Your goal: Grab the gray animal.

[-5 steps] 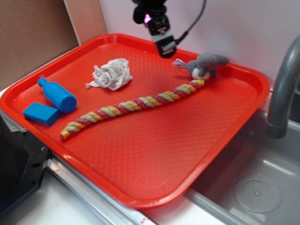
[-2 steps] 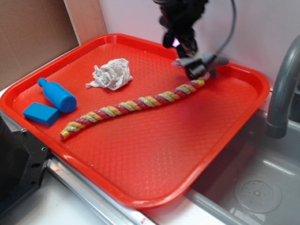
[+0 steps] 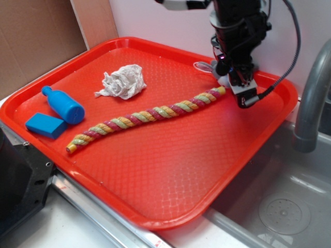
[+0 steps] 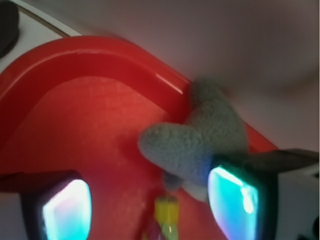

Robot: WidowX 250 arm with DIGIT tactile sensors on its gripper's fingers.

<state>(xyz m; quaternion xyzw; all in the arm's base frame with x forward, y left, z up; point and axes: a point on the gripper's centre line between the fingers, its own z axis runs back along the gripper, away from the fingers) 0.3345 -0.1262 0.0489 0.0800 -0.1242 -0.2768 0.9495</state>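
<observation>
The small gray plush animal (image 4: 200, 140) lies at the far right corner of the red plastic tray (image 3: 170, 170), tucked against the raised back rim, its fleecy body rising in two rounded lobes in the wrist view. In the exterior view most of it is hidden behind the arm; only a pale floppy fin or ear (image 3: 203, 66) and a bit of whitish face show beside the black gripper (image 3: 237, 81). The gripper's jaws stand wide apart: in the wrist view its two glowing teal pads (image 4: 234, 196) sit at either lower corner, the right one just overlapping the toy's flank and the left one well clear over bare tray, so nothing is held. The yellow tip of the long twisted multicoloured rope (image 3: 145, 116) lies just beside the toy, under its lower edge, and the rope runs diagonally away across the tray. Farther off lie a crumpled white paper wad (image 3: 122, 81), a blue plastic bottle (image 3: 64, 106) on its side and a blue wedge-shaped block (image 3: 45, 125). The step in hand looks like the final approach, with the grasp itself not yet made. The toy sits off to the right of the open span, so the next move probably calls for shifting that way to centre it, lowering around the soft body, and closing without pinching the rope end or catching the tray rim.
</observation>
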